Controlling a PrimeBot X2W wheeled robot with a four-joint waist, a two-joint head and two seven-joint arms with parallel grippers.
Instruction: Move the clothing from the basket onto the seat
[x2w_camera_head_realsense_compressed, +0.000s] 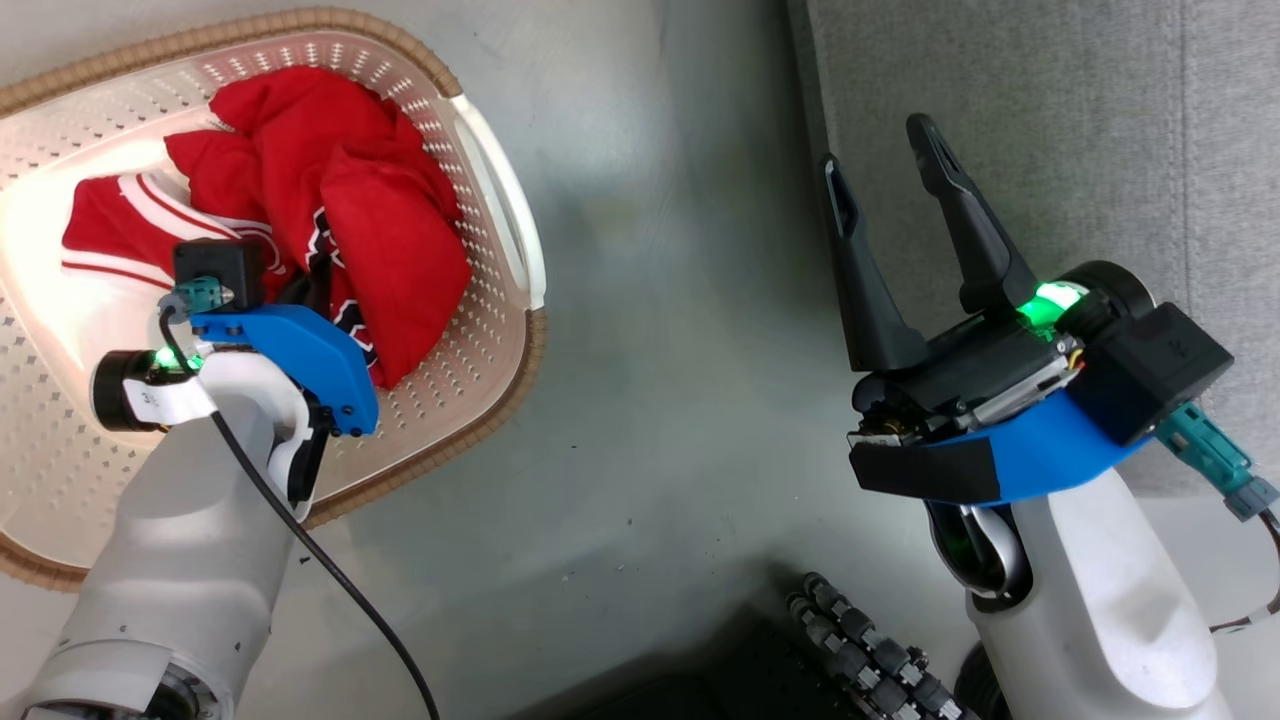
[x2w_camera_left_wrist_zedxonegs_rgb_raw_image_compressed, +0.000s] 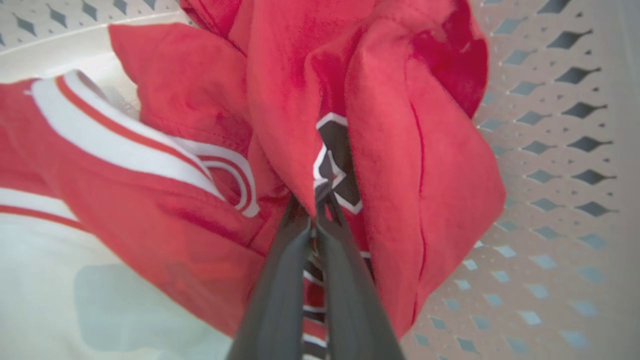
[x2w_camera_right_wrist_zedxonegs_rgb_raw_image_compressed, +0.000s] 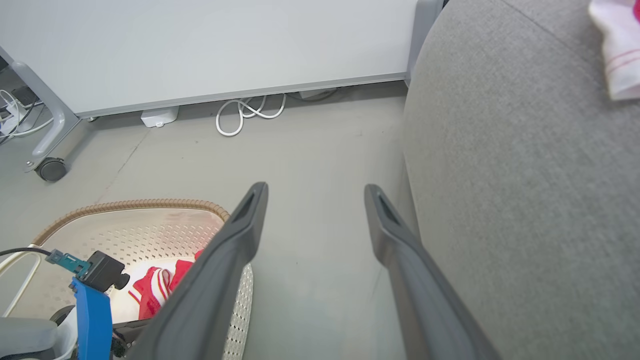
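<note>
The cream perforated basket (x2w_camera_head_realsense_compressed: 300, 25) stands on the floor at the left, with the red clothing (x2w_camera_head_realsense_compressed: 330, 190) heaped inside. My left gripper (x2w_camera_left_wrist_zedxonegs_rgb_raw_image_compressed: 316, 200) reaches down into the heap and is shut on a fold of the jersey near its black-and-white lettering (x2w_camera_left_wrist_zedxonegs_rgb_raw_image_compressed: 337, 160). The striped red-white edge (x2w_camera_left_wrist_zedxonegs_rgb_raw_image_compressed: 125, 135) lies to the left of the fingers. In the head view the wrist covers the left gripper (x2w_camera_head_realsense_compressed: 318, 275). My right gripper (x2w_camera_head_realsense_compressed: 878, 148) hangs open and holds nothing, over the floor beside the edge of the grey seat (x2w_camera_head_realsense_compressed: 1050, 120). The right wrist view shows the right gripper (x2w_camera_right_wrist_zedxonegs_rgb_raw_image_compressed: 315, 190), the seat (x2w_camera_right_wrist_zedxonegs_rgb_raw_image_compressed: 525, 175) and the basket (x2w_camera_right_wrist_zedxonegs_rgb_raw_image_compressed: 130, 204).
A strip of grey floor (x2w_camera_head_realsense_compressed: 680, 300) separates basket and seat. Beyond stands a pale partition panel (x2w_camera_right_wrist_zedxonegs_rgb_raw_image_compressed: 225, 45) on a caster (x2w_camera_right_wrist_zedxonegs_rgb_raw_image_compressed: 50, 169), with a coiled white cable (x2w_camera_right_wrist_zedxonegs_rgb_raw_image_compressed: 245, 112) under it. A pale cloth with red stripes (x2w_camera_right_wrist_zedxonegs_rgb_raw_image_compressed: 617, 50) lies on the seat. My base's black cable chain (x2w_camera_head_realsense_compressed: 870, 650) is below.
</note>
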